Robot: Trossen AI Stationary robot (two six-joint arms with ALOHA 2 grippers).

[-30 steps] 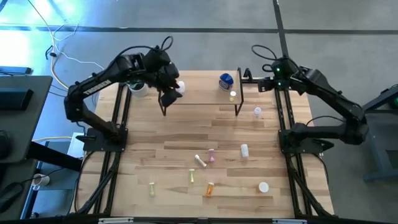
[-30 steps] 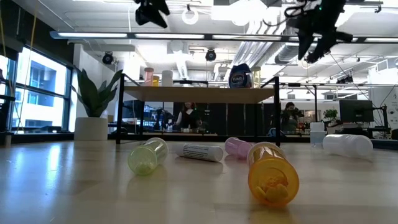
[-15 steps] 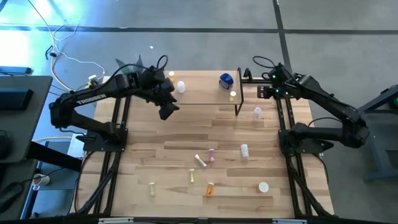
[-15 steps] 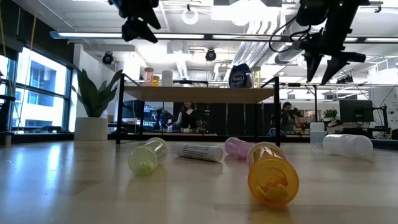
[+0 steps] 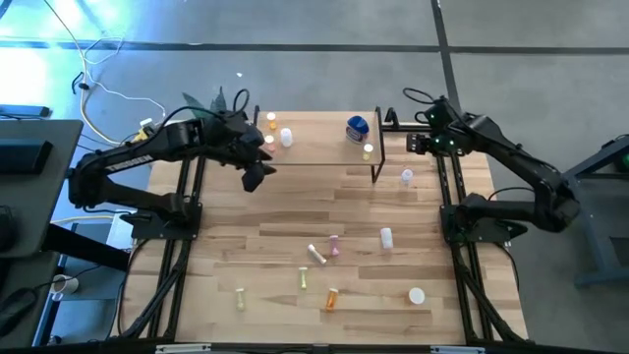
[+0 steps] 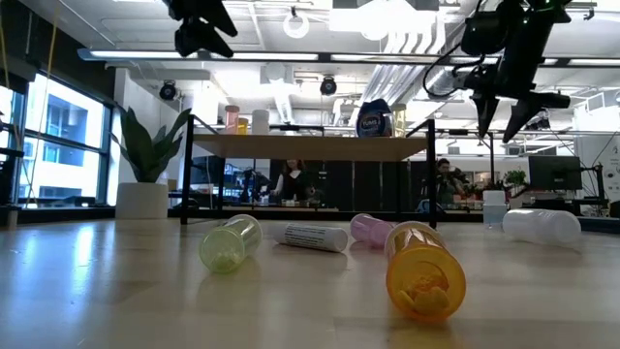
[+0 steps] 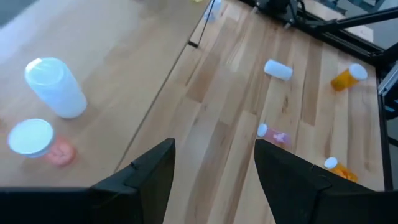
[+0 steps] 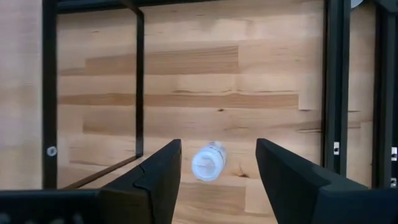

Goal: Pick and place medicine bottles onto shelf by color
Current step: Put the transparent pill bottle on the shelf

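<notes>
The shelf (image 5: 319,147) stands at the table's far side. On its board stand a blue bottle (image 5: 357,128), a white bottle (image 7: 55,87) and a pink, white-capped one (image 7: 34,140). Several more medicine bottles lie on the table near its front, among them a pink one (image 5: 335,246) and an orange one (image 5: 332,298). My left gripper (image 5: 257,175) hovers open, high above the shelf's near left corner, holding nothing. My right gripper (image 8: 217,180) hangs open above a white bottle (image 8: 207,162) that stands on the table just right of the shelf's right legs.
A potted plant (image 6: 145,160) stands at the far left beside the shelf. The shelf's black legs (image 8: 139,81) are close to my right gripper. Bare tabletop (image 5: 295,211) lies between the shelf and the scattered bottles. People sit in the room beyond.
My left gripper has drawn back from over the shelf toward the table's left and near side, sinking a little. My right gripper has come down toward the white bottle beside the shelf and has turned about its own axis.
</notes>
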